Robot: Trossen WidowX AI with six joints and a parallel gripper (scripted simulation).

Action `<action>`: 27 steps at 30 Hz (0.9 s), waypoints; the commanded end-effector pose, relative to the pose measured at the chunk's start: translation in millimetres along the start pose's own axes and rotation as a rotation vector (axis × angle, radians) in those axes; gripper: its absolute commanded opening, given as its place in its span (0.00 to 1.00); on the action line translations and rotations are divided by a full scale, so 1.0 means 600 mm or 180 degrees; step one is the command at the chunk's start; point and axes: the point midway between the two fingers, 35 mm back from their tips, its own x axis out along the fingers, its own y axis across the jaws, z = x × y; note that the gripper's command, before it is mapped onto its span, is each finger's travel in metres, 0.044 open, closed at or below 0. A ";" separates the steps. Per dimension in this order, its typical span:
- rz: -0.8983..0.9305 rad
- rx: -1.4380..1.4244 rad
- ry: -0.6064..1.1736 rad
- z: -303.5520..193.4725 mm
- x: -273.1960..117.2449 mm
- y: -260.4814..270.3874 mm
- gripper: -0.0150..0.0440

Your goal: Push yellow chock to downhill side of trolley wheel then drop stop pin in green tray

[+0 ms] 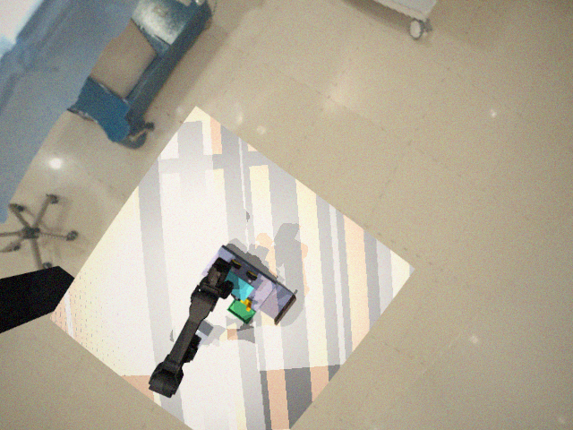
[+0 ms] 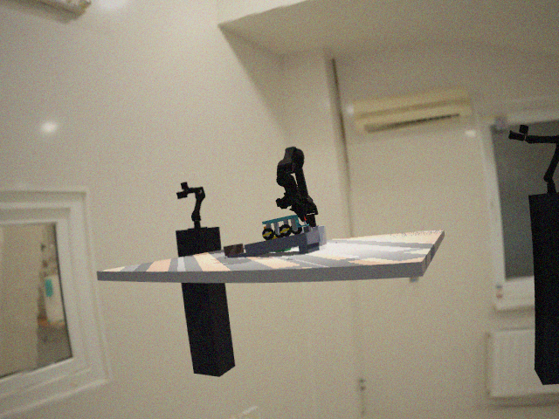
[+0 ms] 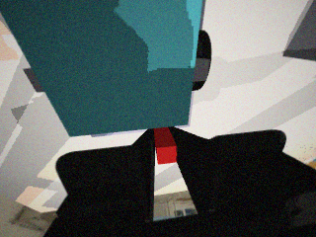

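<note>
The teal trolley (image 1: 239,288) (image 2: 280,221) (image 3: 128,89) stands on the grey ramp (image 1: 274,303) (image 2: 271,246). My gripper (image 2: 310,222) (image 3: 160,130) is at its uphill end, shut on the red-headed stop pin (image 3: 166,154), whose head shows between the fingers. How deep the pin sits is hidden. The yellow chock (image 1: 248,304) with its orange handle is by the trolley's downhill end, on the side near the green tray (image 1: 240,312). Whether it touches a wheel cannot be told.
A brown end stop (image 1: 285,310) (image 2: 233,250) stands at the ramp's low end. The tray lies close beside the ramp, on the arm's side. The striped table top (image 1: 194,208) carries shadows. The trolley's body is just ahead of the fingers in the wrist view.
</note>
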 end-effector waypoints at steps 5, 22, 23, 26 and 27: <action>0.0019 -0.0003 0.0010 -0.002 -0.012 0.000 0.25; 0.0019 -0.0003 0.0010 -0.003 -0.029 0.000 0.25; 0.0019 -0.0003 0.0010 -0.003 -0.030 0.000 0.25; 0.0019 -0.0003 0.0010 -0.003 -0.033 0.000 0.25; 0.0019 -0.0003 0.0010 -0.003 -0.034 0.000 0.25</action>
